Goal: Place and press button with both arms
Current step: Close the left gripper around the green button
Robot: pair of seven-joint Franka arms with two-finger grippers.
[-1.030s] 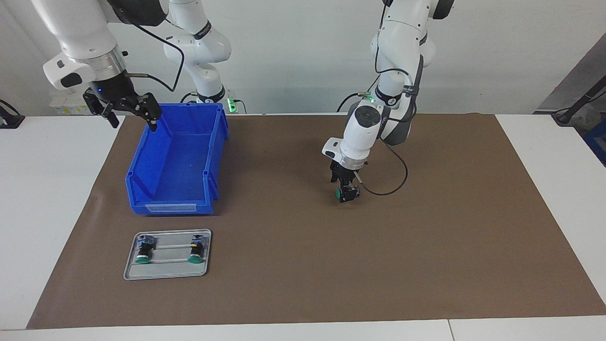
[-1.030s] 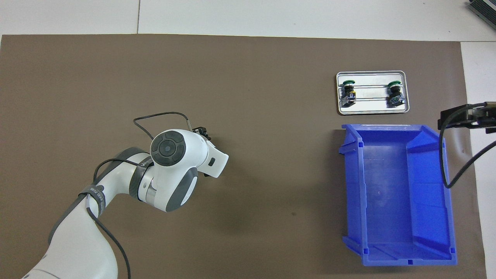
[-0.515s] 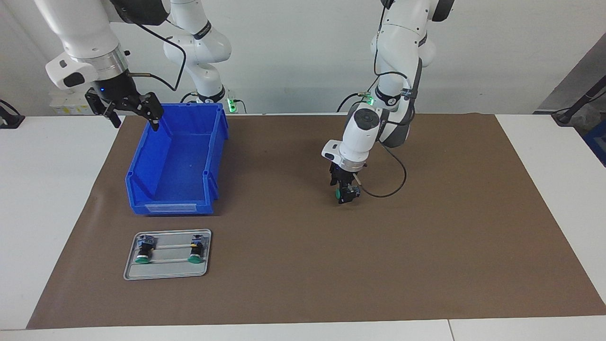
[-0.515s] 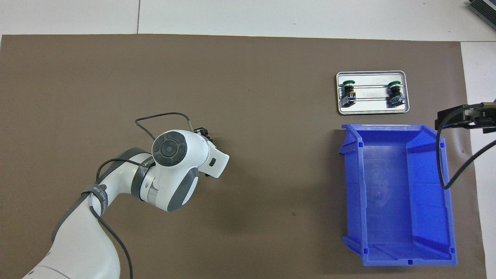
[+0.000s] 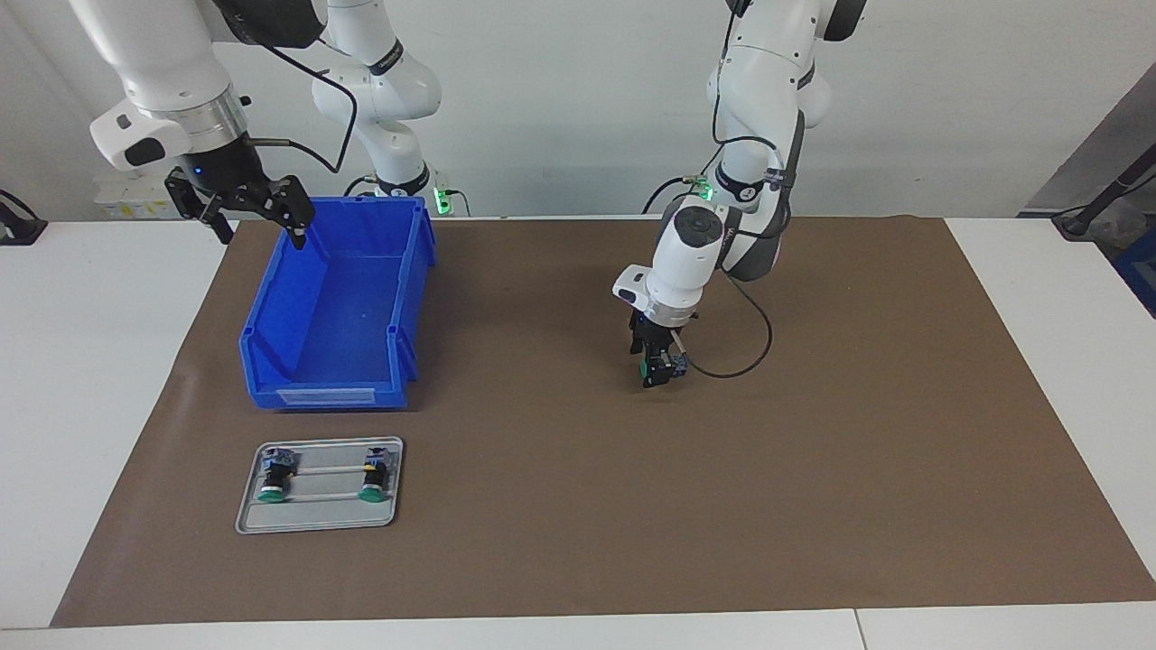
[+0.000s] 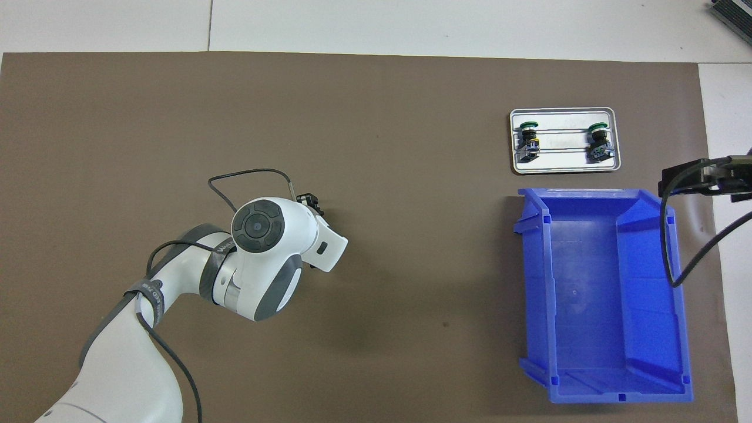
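Your left gripper [image 5: 658, 368] has its black fingers pinching the button [image 5: 652, 369]: round flat green cap showing sideways, short black body and blue-grey base clamped between them, held low over the middle of the brown mat [image 5: 813, 469], which is matte, flat and rectangular. You can't tell from either view whether the button touches the mat. From overhead the left arm's white glossy wrist housing with its dark round joint cover hides nearly all of that gripper; only a black corner pokes out, plus a thin black cable looping off the wrist. Your right gripper [image 5: 244, 206] hangs in the air over the outer side wall of the blue bin [image 5: 298, 361], at the right arm's end of the counter [image 5: 81, 379], fingers spread wide, nothing between them. The bin is smooth moulded plastic, rectangular, open-topped, with a lower cut-away front lip and a pale label strip on it. Farther from the robots than the bin, just beside it, you have a small silver metal tray [image 5: 318, 519] with rounded corners and a raised rim; two more green-capped buttons [image 5: 274, 480] [image 5: 372, 478] lie on their sides in it, well apart. The counter is white and smooth around the mat.
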